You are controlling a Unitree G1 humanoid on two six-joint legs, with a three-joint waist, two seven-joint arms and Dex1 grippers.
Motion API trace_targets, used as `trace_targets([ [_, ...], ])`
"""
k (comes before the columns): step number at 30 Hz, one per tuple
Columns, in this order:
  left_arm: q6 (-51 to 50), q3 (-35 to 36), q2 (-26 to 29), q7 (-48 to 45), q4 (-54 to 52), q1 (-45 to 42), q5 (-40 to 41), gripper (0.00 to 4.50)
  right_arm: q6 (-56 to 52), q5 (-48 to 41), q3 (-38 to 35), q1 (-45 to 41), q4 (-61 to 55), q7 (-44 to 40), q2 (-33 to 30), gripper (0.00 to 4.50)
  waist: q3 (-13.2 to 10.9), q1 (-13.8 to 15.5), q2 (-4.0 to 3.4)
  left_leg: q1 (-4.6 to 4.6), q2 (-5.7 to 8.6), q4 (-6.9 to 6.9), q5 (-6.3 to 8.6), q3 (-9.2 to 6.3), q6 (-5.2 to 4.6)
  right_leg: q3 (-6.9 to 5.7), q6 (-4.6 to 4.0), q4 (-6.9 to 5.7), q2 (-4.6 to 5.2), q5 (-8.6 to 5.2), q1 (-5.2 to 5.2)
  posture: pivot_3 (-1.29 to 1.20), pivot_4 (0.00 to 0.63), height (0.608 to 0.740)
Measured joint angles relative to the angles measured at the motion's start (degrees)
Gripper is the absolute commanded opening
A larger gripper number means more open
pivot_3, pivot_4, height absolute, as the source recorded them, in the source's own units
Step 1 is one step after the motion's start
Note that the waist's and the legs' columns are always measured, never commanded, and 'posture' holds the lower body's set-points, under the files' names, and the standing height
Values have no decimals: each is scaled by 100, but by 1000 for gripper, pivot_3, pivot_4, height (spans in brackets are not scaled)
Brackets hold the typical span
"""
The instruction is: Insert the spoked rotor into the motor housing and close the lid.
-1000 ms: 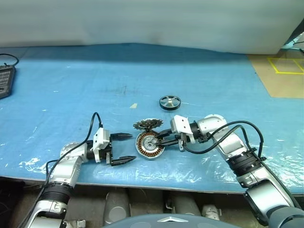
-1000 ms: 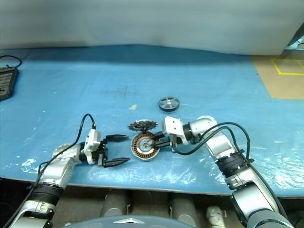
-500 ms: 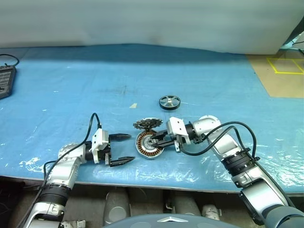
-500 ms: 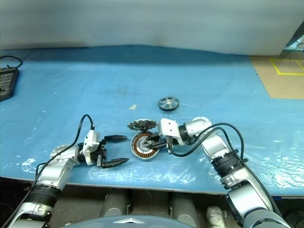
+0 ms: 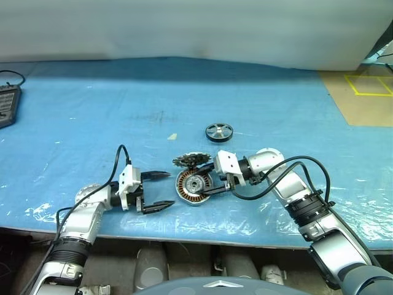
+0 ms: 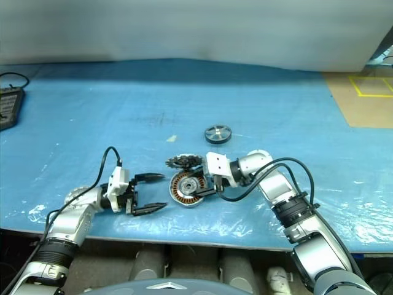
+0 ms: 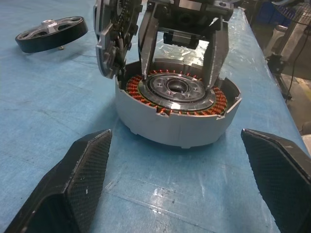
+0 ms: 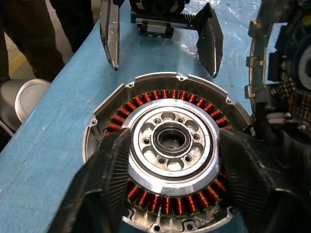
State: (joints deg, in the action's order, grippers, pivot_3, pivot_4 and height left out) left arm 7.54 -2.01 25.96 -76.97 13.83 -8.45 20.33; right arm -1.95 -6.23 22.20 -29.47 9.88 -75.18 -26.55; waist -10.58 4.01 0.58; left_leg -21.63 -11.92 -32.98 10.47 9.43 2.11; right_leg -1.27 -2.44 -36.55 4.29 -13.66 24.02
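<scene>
We see the motor housing (image 5: 194, 187), a round silver metal cup ringed inside with copper-brown windings, sitting flat on the blue plastic-covered table (image 5: 92, 110) with its open mouth facing up. Inside it we find only the windings and a silver central hub with a ring of small holes. Its lid (image 5: 191, 161), a silver-grey disc with a toothed rim, stands up on edge at the housing's far side, hinged open.

Our right gripper (image 8: 170, 165) reaches in from the housing's right, tilted downward, with its two black ribbed fingers (image 8: 109, 179) parted and straddling the central hub, one on each side over the windings. We cannot tell whether they touch the hub; they clamp on nothing.

Our left gripper (image 5: 158, 190) lies level on the housing's opposite side, pointing straight at it, with its black fingers (image 7: 82, 170) spread wide and empty, just short of the housing wall. So the two grippers face each other with the housing between them.

The spoked rotor (image 5: 219, 131), a small flat wheel with a dark rim and shiny silver spokes, lies flat on the table beyond our right gripper, well apart from the housing, with open table between them.

A dark flat device (image 5: 7, 103) with a black cable sits at the table's far left edge, well away from our left gripper.
</scene>
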Motion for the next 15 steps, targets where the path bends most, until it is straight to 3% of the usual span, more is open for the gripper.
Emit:
trace_targets([
  [2, -28, 0, 1, 3, -26, -1, 1, 4500, -134, -72, -15, -4, -63, -19, 0, 4361, 0, 0, 0, 0, 0, 0, 0, 0, 0, 0, 0, -1, 0, 0, 0, 0, 150, 740],
  [3, -58, 0, 1, 5, -50, -4, 2, 4500, -238, -114, -17, -4, -115, -42, -2, 4452, 0, 0, 0, 0, 0, -1, 0, 0, 0, 0, 0, -1, 0, 0, 0, 0, 150, 740],
  [13, -189, 0, 5, 81, -169, -33, 5, 4500, -951, -517, -122, -89, -516, -138, -13, 4452, 0, 1, 0, 0, 0, -1, 0, 0, 0, 0, 0, -2, 0, 0, 0, 0, 150, 740],
  [15, -198, 0, 5, 103, -188, -33, 5, 4500, -1056, -559, -124, -111, -601, -155, -15, 4080, 0, 1, 0, 0, 0, 0, 0, 0, 0, 0, 0, -2, 0, 0, 0, 0, 150, 740],
])
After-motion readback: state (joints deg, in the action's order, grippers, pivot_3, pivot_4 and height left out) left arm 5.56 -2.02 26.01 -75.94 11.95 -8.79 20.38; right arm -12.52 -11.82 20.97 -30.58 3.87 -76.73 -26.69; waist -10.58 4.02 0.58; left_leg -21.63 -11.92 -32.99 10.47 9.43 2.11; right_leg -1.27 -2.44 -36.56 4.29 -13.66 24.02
